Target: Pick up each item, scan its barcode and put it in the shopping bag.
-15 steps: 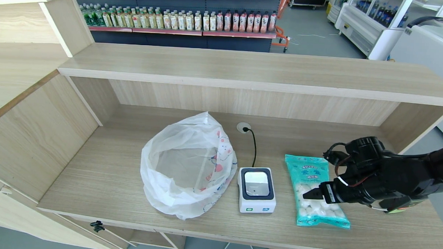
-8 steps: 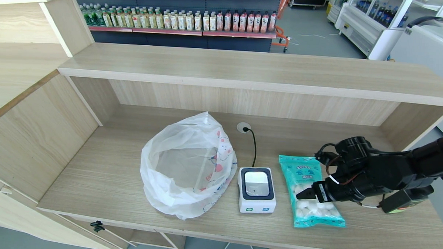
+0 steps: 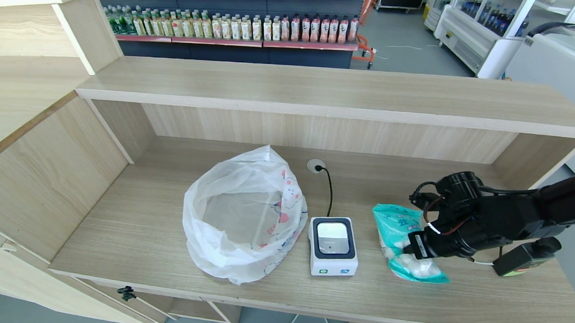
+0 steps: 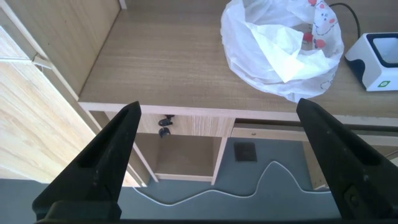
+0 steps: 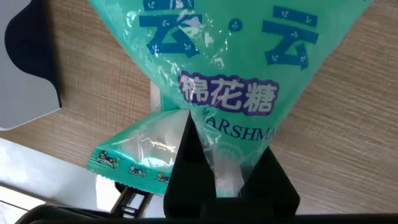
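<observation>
Step in hand: by my reading, the pick-up of the first item. The marshmallow bag (image 3: 394,221) is in the right gripper (image 3: 410,247) and has not been scanned.
Right fingers: clamped on the pack. In the right wrist view the two dark fingers (image 5: 186,168) squeeze a fold of the teal film between them, just under the printed label.
Where the pack lies: on the right part of the counter (image 3: 136,232), near the barcode scanner (image 3: 333,246) on its right side and not touching it. It is bunched and tilted, with the far end drawn up toward the gripper. The near end looks to rest on the wood, though I cannot be sure.
Left gripper (image 4: 219,106): fingers spread wide with nothing between them. It hangs off the counter's front edge, on the left.
Shopping bag (image 3: 245,215): white plastic, mouth gaping upward, just beside the scanner on its left.
Next move, as I judge it: raise the pack clear of the wood, carry it left over the scanner's glass, and turn it so the barcode faces the window. I see no barcode from here, so I'd expect to rotate the wrist.
Watch for: the grip has only a pinch of slick film. The soft pack may sag or slide out on the lift.
</observation>
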